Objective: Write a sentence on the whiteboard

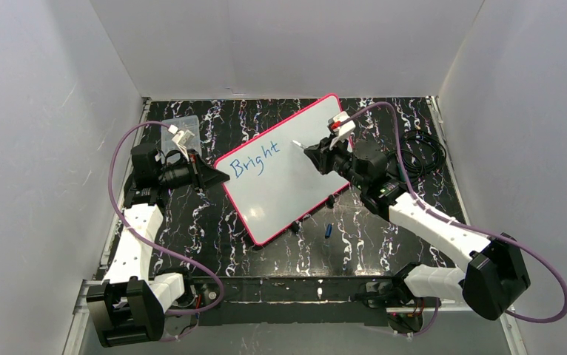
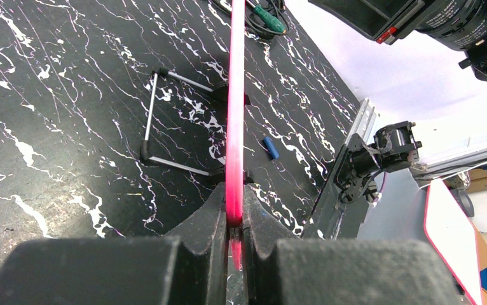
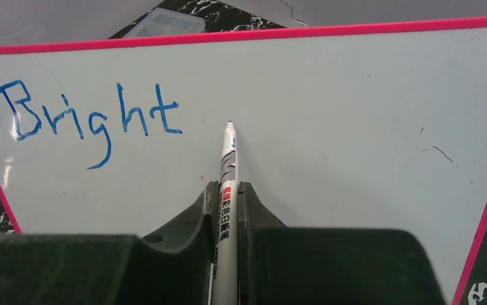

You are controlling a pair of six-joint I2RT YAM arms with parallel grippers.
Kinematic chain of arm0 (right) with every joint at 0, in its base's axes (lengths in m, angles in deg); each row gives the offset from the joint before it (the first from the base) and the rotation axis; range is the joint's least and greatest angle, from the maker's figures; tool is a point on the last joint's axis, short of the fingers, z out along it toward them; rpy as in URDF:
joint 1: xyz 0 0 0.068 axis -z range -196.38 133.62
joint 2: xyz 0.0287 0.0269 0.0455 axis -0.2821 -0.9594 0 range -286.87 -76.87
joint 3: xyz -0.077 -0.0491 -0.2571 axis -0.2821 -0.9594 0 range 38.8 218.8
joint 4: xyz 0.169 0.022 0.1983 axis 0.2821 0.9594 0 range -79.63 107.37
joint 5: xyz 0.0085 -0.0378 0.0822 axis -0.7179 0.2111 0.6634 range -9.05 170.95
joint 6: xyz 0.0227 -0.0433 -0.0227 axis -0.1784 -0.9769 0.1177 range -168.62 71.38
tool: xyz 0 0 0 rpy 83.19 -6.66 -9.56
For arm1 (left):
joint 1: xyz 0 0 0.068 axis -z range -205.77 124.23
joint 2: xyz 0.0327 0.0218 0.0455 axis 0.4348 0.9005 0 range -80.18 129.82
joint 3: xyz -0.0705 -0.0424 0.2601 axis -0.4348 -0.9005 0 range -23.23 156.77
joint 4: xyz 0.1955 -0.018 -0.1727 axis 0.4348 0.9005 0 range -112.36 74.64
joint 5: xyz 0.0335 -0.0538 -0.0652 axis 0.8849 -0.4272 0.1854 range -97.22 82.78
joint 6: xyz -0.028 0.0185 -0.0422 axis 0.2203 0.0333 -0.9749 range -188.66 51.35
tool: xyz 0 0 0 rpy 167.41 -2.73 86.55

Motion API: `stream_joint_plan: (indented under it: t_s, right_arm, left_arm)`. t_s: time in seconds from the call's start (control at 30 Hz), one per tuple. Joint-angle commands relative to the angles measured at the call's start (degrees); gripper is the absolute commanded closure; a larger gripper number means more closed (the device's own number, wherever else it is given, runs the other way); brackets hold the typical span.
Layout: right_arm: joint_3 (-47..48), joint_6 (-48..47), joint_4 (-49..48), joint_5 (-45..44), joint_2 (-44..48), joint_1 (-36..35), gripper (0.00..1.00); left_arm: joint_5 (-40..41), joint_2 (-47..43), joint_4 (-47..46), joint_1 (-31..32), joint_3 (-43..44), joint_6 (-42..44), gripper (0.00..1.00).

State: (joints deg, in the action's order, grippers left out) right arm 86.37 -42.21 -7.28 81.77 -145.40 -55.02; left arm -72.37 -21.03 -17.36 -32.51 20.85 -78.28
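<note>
Right gripper (image 3: 229, 188) with marker (image 3: 229, 152) at whiteboard (image 3: 330, 114); blue cap (image 1: 328, 230), perhaps, beside stand (image 2: 144, 152).

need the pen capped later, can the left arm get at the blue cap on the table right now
Probably not: the left gripper is shut on the whiteboard by its rim, and the blue cap lies beyond the board.

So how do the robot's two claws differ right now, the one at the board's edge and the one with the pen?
The left gripper clamps the pink rim of the whiteboard; the right gripper clamps a marker. The left sits at the board's edge; the right reaches over its face, with the marker tip aimed just after "Bright". Both are black and shut on something.
</note>
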Motion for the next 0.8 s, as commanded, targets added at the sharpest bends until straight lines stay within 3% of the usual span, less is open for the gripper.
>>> stream_joint_plan:
  t_s: [0.0,0.4,0.77]
  right_arm:
    - [1.5,0.1,-6.9,-0.5,-0.2,0.1,0.99]
    - [2.5,0.1,-8.6,-2.2,-3.6,0.2,0.99]
    - [-2.3,2.6,-8.0,-2.1,-1.7,0.1,0.99]
  left_arm:
    - [-1.0,-1.8,-2.1,-0.2,0.5,1.1,1.0]
    - [-1.6,-1.8,-2.4,-0.3,0.5,1.1,1.0]
    - [-1.6,-1.8,-2.5,-0.2,0.5,1.0,1.0]
